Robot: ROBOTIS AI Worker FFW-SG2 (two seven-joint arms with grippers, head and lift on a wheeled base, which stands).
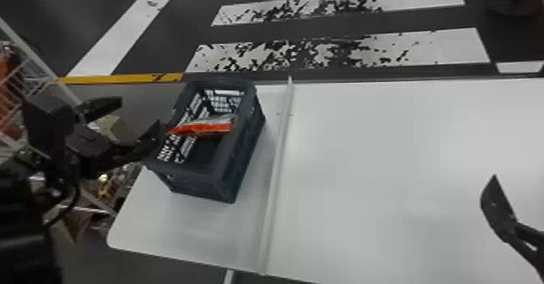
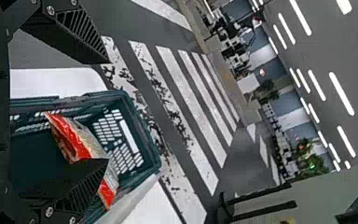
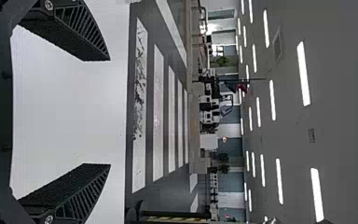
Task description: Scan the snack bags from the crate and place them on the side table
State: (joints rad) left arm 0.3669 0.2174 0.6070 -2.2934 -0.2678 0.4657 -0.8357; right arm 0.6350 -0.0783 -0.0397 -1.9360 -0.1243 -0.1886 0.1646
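A snack bag (image 1: 204,128) in vivid red and silvery white lies crosswise inside the dark blue-green crate (image 1: 247,141), spanning much of the space between its long walls. The head view catches the bag's glossy orange-red band along the side toward me, with a paler, shiny strip behind it. My left wrist view shows creased, puckered film, a brownish printed patch on the red, a whitish-beige stretch through the middle and red again at one end, partly hidden by one of my fingers. The lettering is too small to read.

The crate, its walls cut with open lattice, stands on the left part of the white desk (image 1: 388,174), nearer the far edge than the near one. It is set at an angle between the desk's left edge and a raised pale strip (image 1: 272,174) running from far edge to near edge.

My left gripper (image 1: 139,114) is beside the crate's left rim, its two black fingers spread wide with nothing between them. My right gripper (image 1: 498,212) is over the right-hand part of the desk, its fingers also wide apart, empty.

Past the desk's far edge, worn white stripes (image 1: 344,52) and a yellow line (image 1: 121,79) mark the dark floor; a wire rack (image 1: 24,75) stands beyond the left edge.
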